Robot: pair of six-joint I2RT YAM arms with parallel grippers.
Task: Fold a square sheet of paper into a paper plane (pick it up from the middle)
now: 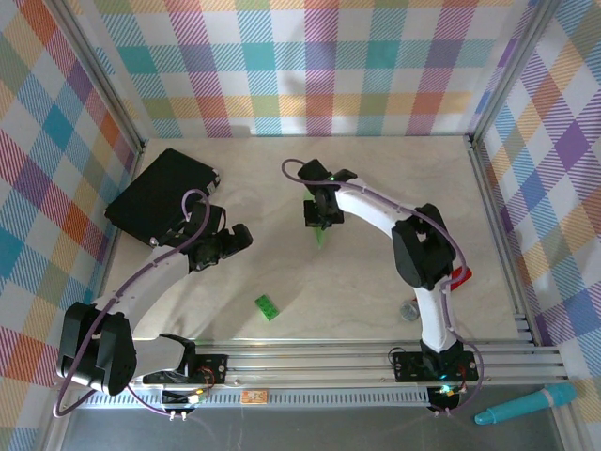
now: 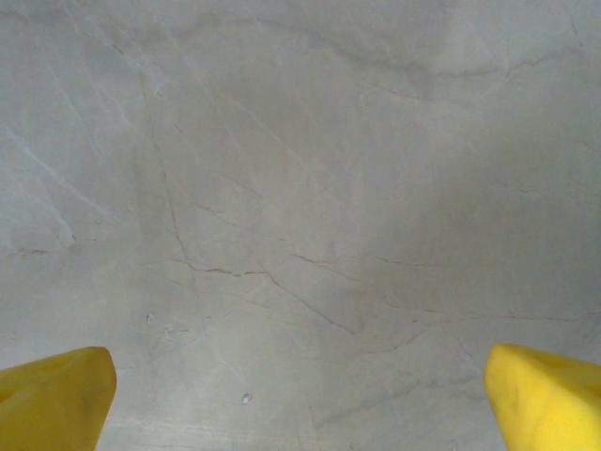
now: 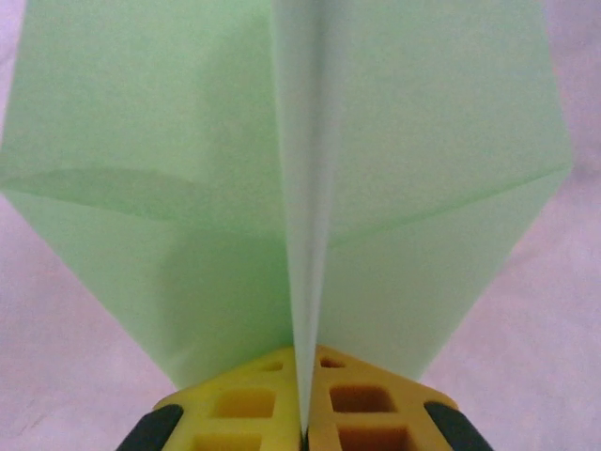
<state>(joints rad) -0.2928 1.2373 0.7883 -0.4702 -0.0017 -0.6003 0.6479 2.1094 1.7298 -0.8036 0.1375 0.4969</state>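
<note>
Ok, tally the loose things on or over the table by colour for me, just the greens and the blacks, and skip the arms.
pale-green folded paper: 1
bright-green toy brick: 1
black flat pad: 1
Total: 3

Finding: a robotics laboratory test cell, not a home or shop. Evidence: two robot arms, left arm (image 1: pixel 141 291) and right arm (image 1: pixel 437 301), are bolted to aluminium rails (image 1: pixel 319 362) at 6 o'clock. A pale marble-look desk (image 1: pixel 394 188) is boxed in by metal frame posts (image 1: pixel 103 75). Plaid-printed backdrop panels (image 1: pixel 310 66) close the cell at 9, 12 and 3 o'clock.
</note>
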